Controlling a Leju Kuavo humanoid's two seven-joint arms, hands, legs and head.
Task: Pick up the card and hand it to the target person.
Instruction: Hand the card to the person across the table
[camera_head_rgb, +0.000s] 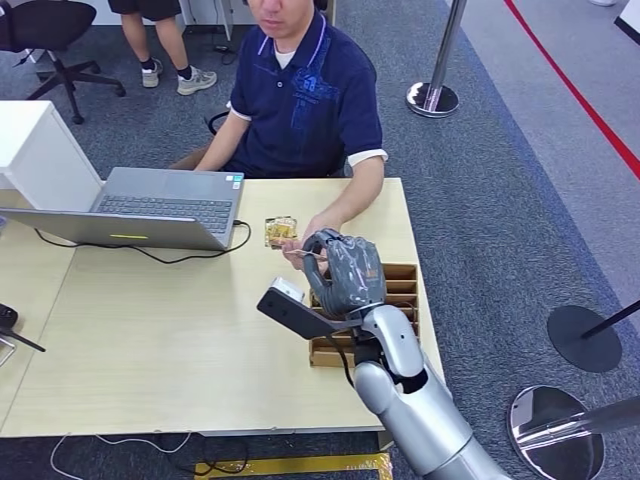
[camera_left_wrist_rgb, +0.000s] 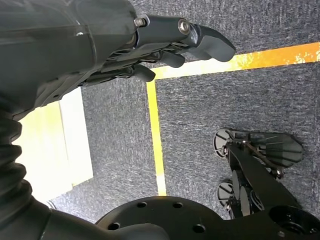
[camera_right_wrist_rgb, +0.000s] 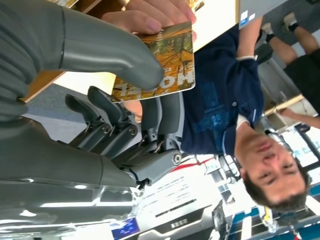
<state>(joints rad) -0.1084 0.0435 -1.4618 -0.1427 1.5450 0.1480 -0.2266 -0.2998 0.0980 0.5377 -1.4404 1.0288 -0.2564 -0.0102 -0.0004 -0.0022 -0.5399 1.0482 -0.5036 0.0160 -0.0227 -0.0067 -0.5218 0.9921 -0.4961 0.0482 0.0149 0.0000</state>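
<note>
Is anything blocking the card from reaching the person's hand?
Nothing visible does. The right hand pinches the card, and the person's hand already touches its far edge above the table.

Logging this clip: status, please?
Right robot hand pinching card; person's hand on it too. Left robot hand hanging empty, fingers apart. Nothing blocking.

Orange-and-brown leafy printed card (camera_right_wrist_rgb: 166, 65) under the grey thumb of the right hand (camera_head_rgb: 343, 275), navy polo shirt (camera_head_rgb: 306, 105) with white collar trim beyond it, brown slotted box (camera_head_rgb: 400, 300) beneath, pale wood table (camera_head_rgb: 151, 340), silver laptop (camera_head_rgb: 143, 205).
</note>
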